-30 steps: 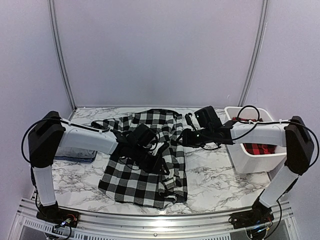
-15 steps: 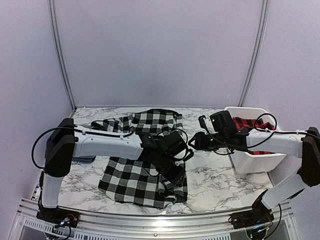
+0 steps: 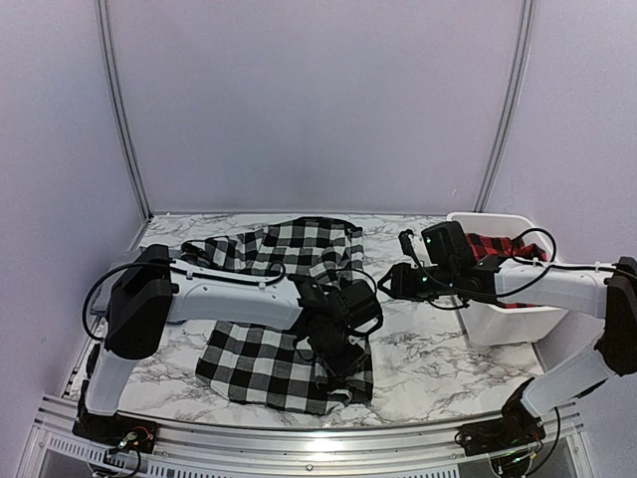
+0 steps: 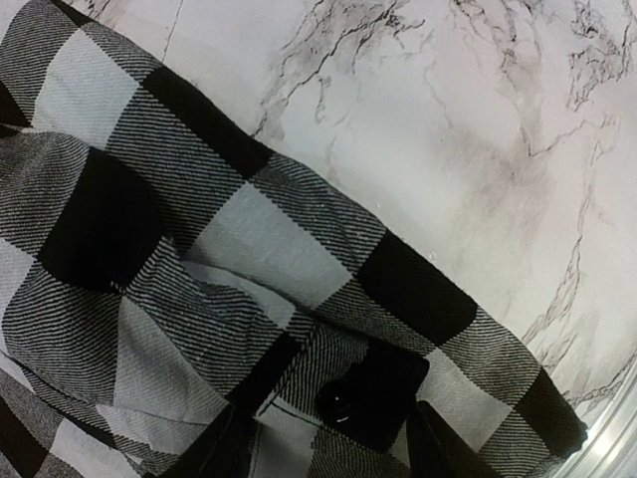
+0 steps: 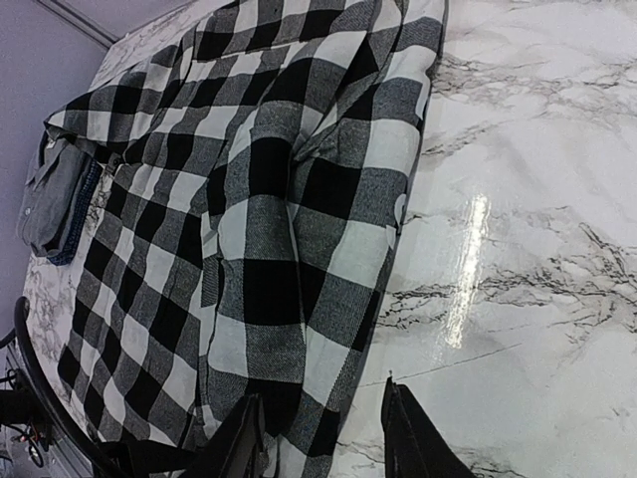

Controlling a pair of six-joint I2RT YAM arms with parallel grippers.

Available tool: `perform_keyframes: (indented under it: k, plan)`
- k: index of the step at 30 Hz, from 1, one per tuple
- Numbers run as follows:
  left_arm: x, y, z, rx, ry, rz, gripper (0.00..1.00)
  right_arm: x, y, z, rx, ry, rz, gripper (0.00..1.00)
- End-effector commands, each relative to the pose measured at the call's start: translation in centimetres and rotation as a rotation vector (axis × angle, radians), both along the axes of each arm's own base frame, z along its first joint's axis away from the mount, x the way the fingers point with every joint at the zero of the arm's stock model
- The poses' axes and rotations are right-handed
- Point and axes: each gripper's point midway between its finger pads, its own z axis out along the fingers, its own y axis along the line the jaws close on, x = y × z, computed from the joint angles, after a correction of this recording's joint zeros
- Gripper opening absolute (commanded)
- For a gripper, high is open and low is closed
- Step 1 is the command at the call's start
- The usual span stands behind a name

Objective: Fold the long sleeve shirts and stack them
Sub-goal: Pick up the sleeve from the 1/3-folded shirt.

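The black-and-white checked shirt (image 3: 269, 344) lies spread on the marble table. My left gripper (image 3: 343, 357) is open and low over its right edge. In the left wrist view the gripper (image 4: 328, 450) straddles the cuff with a black button (image 4: 341, 401). My right gripper (image 3: 385, 283) is open and empty just right of the shirt; in the right wrist view it (image 5: 323, 438) hovers over the shirt's edge (image 5: 299, 249) and bare marble. The red-and-black shirt (image 3: 495, 246) lies in the white bin (image 3: 503, 321). The grey shirt (image 5: 55, 199) lies folded to the left of the checked shirt.
The white bin stands at the right, close behind my right arm. Bare marble (image 3: 428, 349) lies between the shirt and the bin. A metal rail (image 3: 299, 443) runs along the table's near edge.
My left gripper has moved right and nearer, from the shirt's middle to its right edge. My right gripper has drawn back to the right, off the shirt toward the bin.
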Motion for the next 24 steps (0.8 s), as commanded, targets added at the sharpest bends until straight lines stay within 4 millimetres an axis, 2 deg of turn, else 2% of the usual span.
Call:
perform_keyframes:
  k: [1, 5, 10, 17, 24]
  plan:
    - [-0.4, 0.9, -1.7, 0.091, -0.036, -0.032, 0.52, 0.3, -0.2, 0.7, 0.015, -0.023, -0.007, 0.37]
    - [-0.1, 0.8, -1.1, 0.088, -0.065, -0.026, 0.39, 0.3, -0.2, 0.7, 0.017, -0.023, -0.006, 0.37]
    - [1.6, 0.6, 2.1, 0.052, -0.162, 0.01, 0.24, 0.5, 0.0, 0.7, 0.015, -0.027, -0.002, 0.37]
    - [3.4, 0.8, 6.8, -0.04, -0.217, 0.071, 0.18, 1.7, 0.9, 1.1, 0.01, -0.042, 0.018, 0.38]
    - [5.9, 2.7, 11.3, -0.134, -0.239, 0.157, 0.1, 3.3, 2.2, 1.2, 0.02, -0.063, 0.032, 0.38]
